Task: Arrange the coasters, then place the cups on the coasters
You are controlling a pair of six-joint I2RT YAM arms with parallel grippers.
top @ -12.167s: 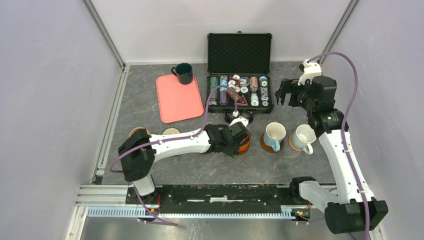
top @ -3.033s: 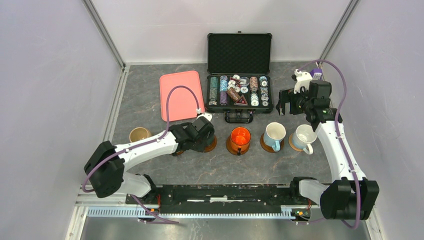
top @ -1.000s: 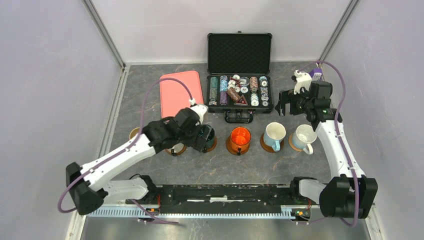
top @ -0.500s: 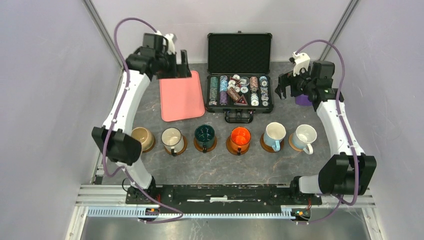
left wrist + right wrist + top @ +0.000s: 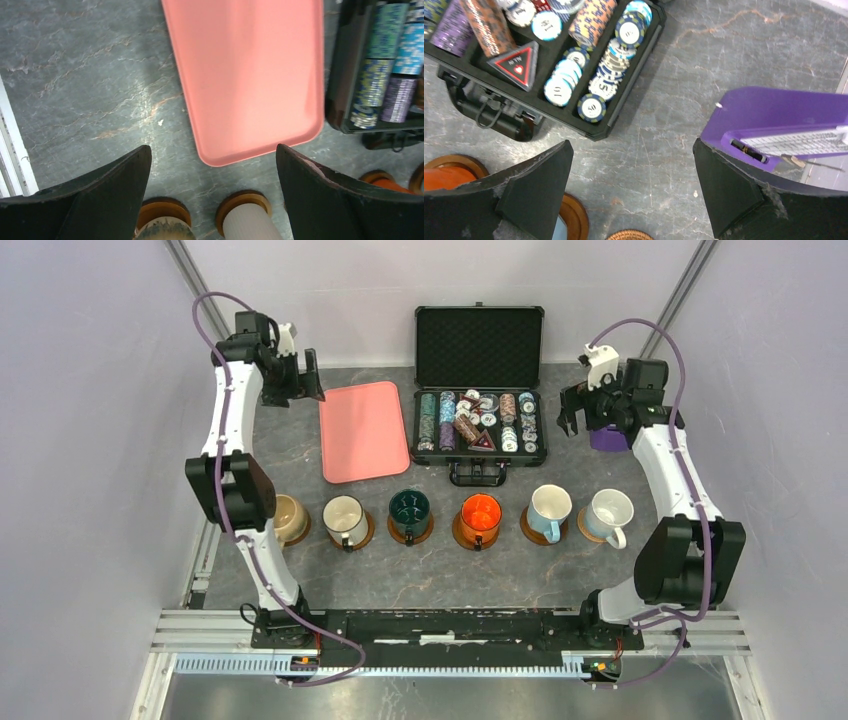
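Six cups stand in a row across the table, each on its own coaster: tan [image 5: 285, 517], white with dark rim [image 5: 344, 518], dark green [image 5: 409, 508], orange [image 5: 479, 514], light blue [image 5: 549, 508] and white [image 5: 608, 511]. Brown coaster rims [image 5: 459, 538] show under them; the white cup sits on a woven coaster [image 5: 629, 235]. My left gripper [image 5: 300, 377] hangs open and empty at the back left, high over the table. In the left wrist view the left gripper [image 5: 212, 165] frames the pink tray. My right gripper [image 5: 573, 412] is open and empty at the back right.
A pink tray [image 5: 364, 430] lies behind the row on the left. An open black case of poker chips [image 5: 479, 420] sits at the back middle. A purple object [image 5: 774, 125] stands beside my right gripper near the right wall. Metal rails run along the left edge.
My left arm has left the dark green cup on its coaster and swung up and back to the rear left corner. My right gripper moved slightly back.
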